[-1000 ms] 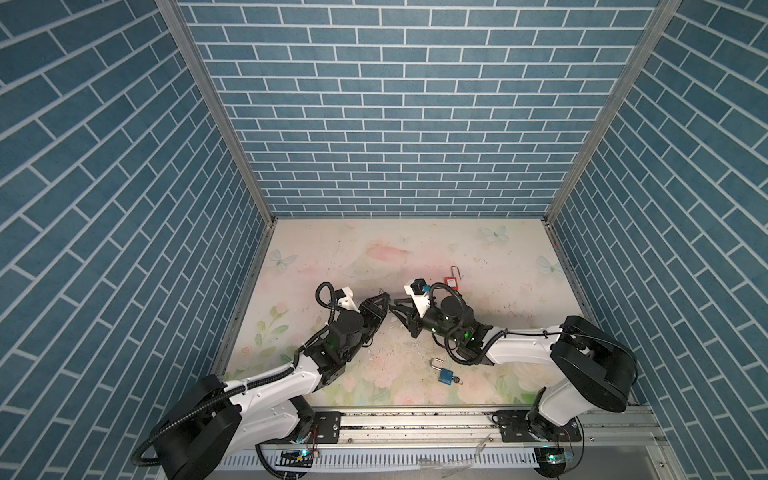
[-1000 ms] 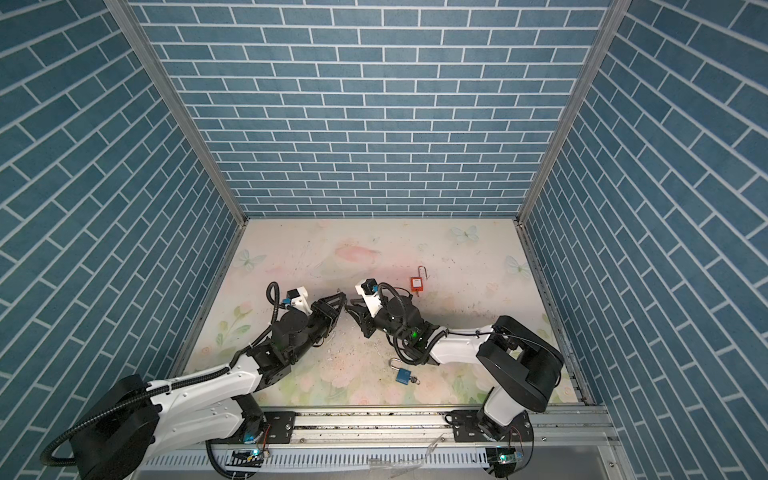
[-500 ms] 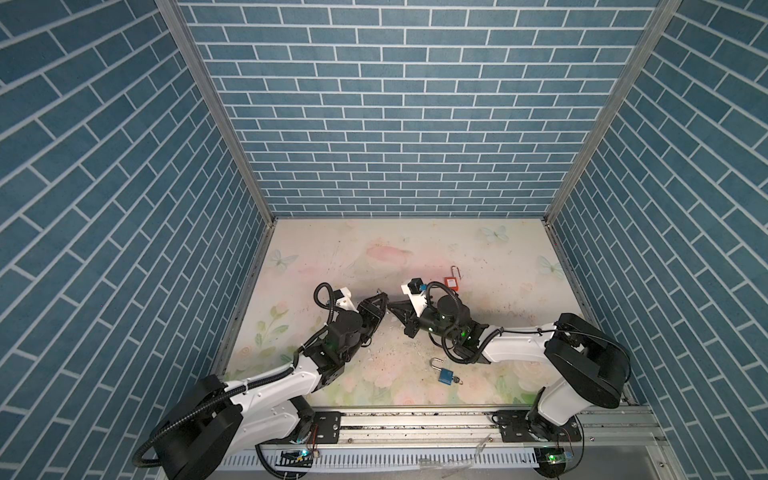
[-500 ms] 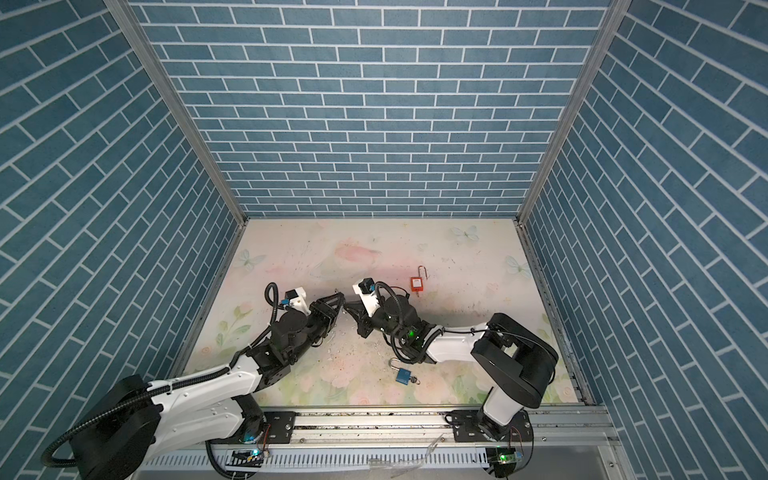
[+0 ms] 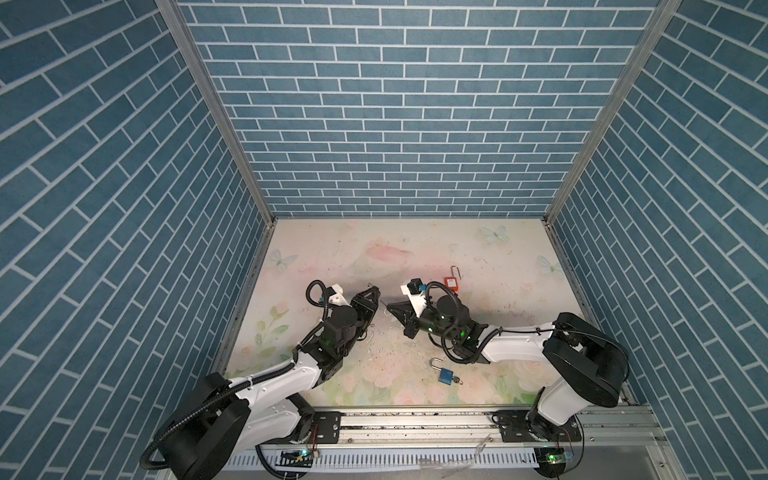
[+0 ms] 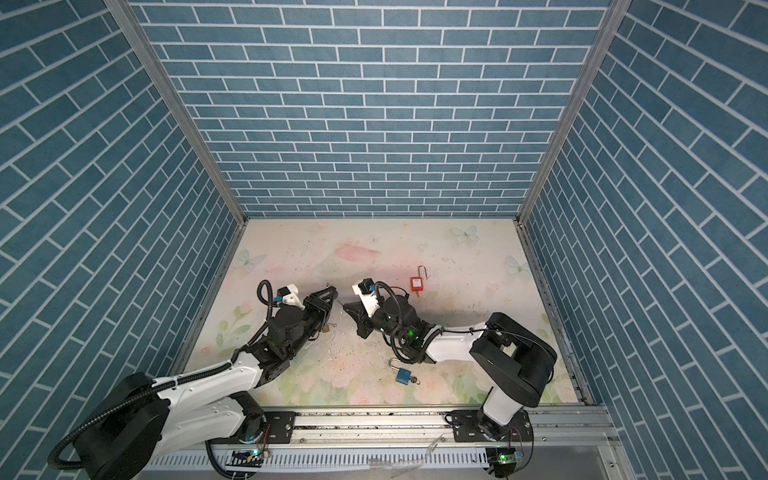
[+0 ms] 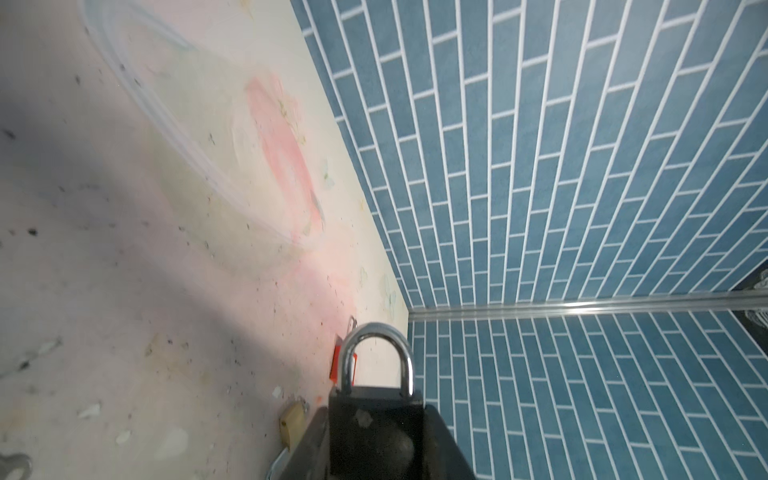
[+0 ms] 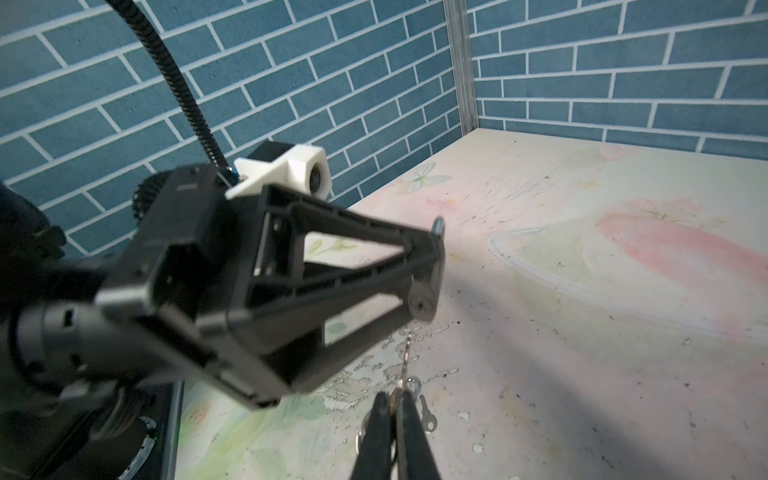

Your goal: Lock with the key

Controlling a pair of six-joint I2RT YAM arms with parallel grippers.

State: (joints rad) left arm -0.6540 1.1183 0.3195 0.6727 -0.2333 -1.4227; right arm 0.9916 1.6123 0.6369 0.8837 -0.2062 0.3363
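Now the left gripper (image 7: 375, 417) grips a dark padlock (image 7: 374, 397) by its body — the right gripper (image 8: 395, 401), pinched shut on the key (image 8: 405, 357), holds it just short of that padlock's keyhole (image 8: 420, 306).

From the left wrist view, the padlock (image 7: 365, 399) body sinks between the fingers (image 7: 440, 440) of the left tool (image 7: 375, 411) and runs off the picture's edge. A red lock (image 7: 336, 365) sits half-hidden behind its shackle. The key (image 8: 405, 357) head is buried in the right tool (image 8: 395, 401). In both top views the key shows as a thin sliver at the right tool's tips.
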